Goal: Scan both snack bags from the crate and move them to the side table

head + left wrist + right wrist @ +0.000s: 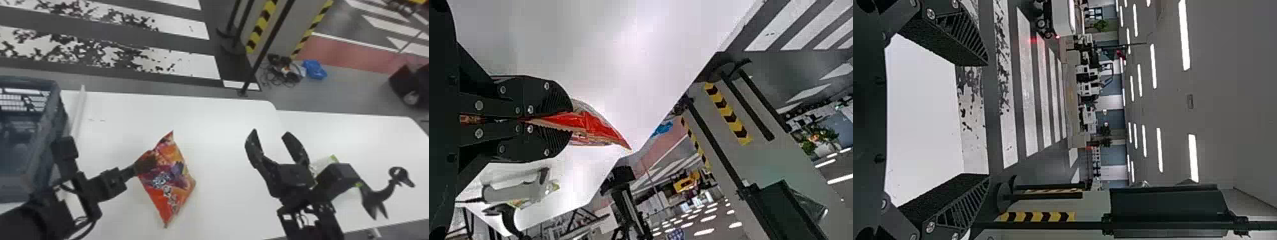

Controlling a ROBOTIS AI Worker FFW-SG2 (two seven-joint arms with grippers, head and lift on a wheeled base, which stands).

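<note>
A: State?
B: Left pincer (pixel 138 169) clamped on a glossy orange-red foil snack bag (pixel 172 183) by one corner, over the white tabletop (pixel 204 124). Rest of bag sticks out toward the right pincer (pixel 270 134). Right one: fingers wide apart, nothing between.

A: Next?
B: My read: set the bag down, then let go. Lower bag onto the tabletop, short of the right pincer. Let go left only once the bag rests on the table. Don't cover the code; can't tell which face it's on.

A: Risks?
B: Corner grip only, so the foil could swing or pivot. Too much squeeze may crumple the print and spoil the read.

A: What else is around?
B: Blue-grey plastic crate (pixel 41 172) left of the left pincer. Forearm runs right by it; contact unclear. Swing away from the rim.

A: Right side?
B: White-and-green packet (pixel 322 163) behind the right pincer, half hidden by that arm. Could be the other bag, unsure. Grey-white handheld scanner (pixel 511 192) out beyond the left pincer; curved black stand (pixel 373 198) right of the right pincer. Side tabletop (pixel 367 134) to the right pincer's right. Route around the stand.
</note>
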